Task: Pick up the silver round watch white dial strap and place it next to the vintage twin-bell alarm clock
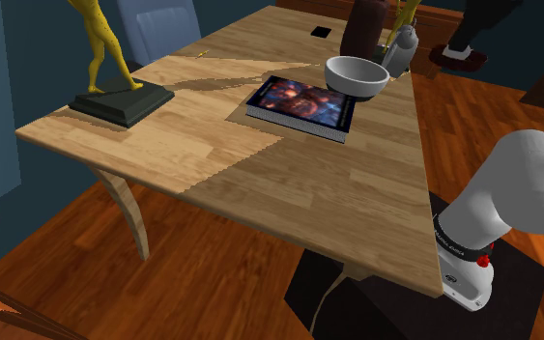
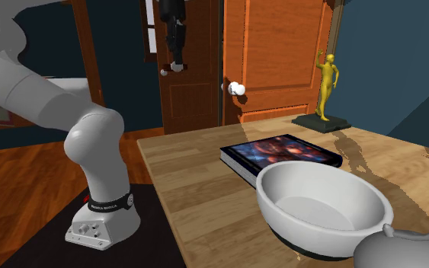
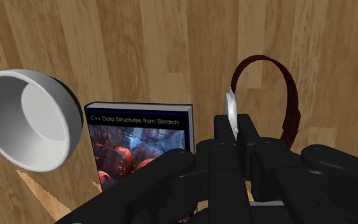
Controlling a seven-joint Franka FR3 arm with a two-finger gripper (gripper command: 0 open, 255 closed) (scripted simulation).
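Wrist view: gripper [image 3: 234, 132] clasps the watch [image 3: 230, 107] (dark-red strap looping beyond).

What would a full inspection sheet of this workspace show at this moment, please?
Surface: light wooden table.
Job's things: watch, a round pale case on a dark red strap, held above the table. The grey object beside the bowl may be the alarm clock; cannot tell.
Clutter: book, white bowl, yellow figurine on a dark base, small black item.
Grippers: gripper shut on the watch's case.
Cables: nothing seen.
Surroundings: wood floor, blue wall, orange door with a white knob, blue chair.
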